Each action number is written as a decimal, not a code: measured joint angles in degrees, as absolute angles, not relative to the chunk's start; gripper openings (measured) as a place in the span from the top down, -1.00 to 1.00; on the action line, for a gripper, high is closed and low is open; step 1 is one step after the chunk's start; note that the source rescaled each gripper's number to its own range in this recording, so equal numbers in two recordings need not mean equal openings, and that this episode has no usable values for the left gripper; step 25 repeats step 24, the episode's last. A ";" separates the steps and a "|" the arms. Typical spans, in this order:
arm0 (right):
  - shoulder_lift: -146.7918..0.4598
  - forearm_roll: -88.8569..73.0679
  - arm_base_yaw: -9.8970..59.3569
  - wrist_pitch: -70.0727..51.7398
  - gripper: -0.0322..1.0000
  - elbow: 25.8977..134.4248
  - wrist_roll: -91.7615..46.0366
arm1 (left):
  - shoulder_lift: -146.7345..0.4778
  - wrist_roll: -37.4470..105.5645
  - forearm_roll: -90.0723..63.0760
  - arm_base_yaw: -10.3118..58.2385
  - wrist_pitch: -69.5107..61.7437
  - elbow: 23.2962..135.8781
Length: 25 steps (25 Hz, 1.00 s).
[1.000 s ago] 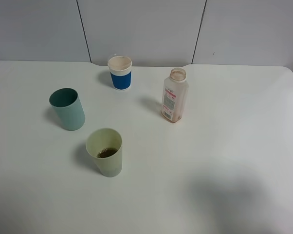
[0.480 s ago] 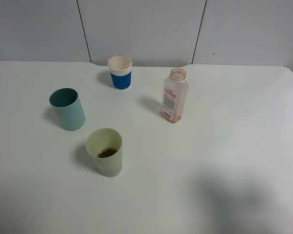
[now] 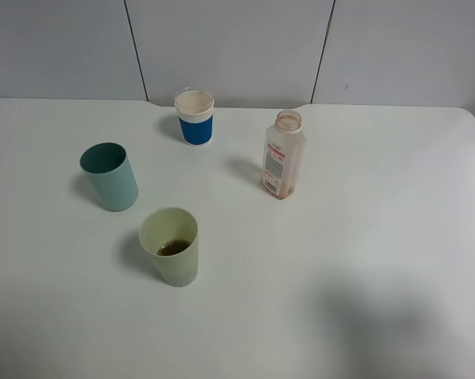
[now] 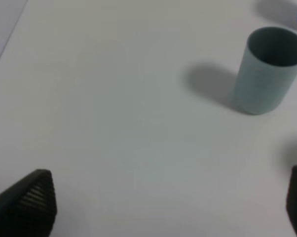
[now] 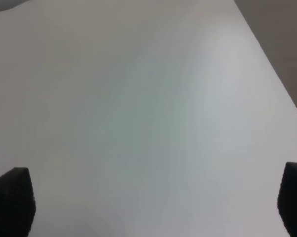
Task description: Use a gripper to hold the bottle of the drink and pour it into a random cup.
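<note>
Since nothing on the table has shifted across the last second, read the scene as settled after a pour.

Change: only the soft shadow at the near right has drifted slightly; you see neither arm in the high view.
Bottle [image 3: 284, 155]: upright, uncapped, nearly empty, well apart from the cups.
Cup [image 3: 170, 246]: pale yellow-green, brown drink in its bottom; pouring looks done.
Left gripper [image 4: 163, 202]: fingers spread wide, holding nothing, above bare table near the teal cup [image 4: 267, 69].
Right gripper [image 5: 153, 207]: fingers spread wide, empty.
Other cup: white cup with blue band [image 3: 195, 117], far side.
Surface: plain white table [image 3: 379, 237], matte.
Room: grey panelled wall [image 3: 230, 47] behind.
</note>
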<state>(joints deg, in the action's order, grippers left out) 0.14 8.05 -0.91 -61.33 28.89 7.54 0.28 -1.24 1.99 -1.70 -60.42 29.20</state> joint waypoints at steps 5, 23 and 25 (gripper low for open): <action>0.14 8.05 -0.91 -61.33 -1.00 28.89 7.54 | 0.28 -1.24 1.99 -1.70 -60.42 29.20; 0.14 8.05 -0.91 -61.33 -1.00 28.89 7.54 | 0.28 -1.24 1.99 -1.70 -60.42 29.20; 0.14 8.05 -0.91 -61.33 -1.00 28.89 7.54 | 0.28 -1.24 1.99 -1.70 -60.42 29.20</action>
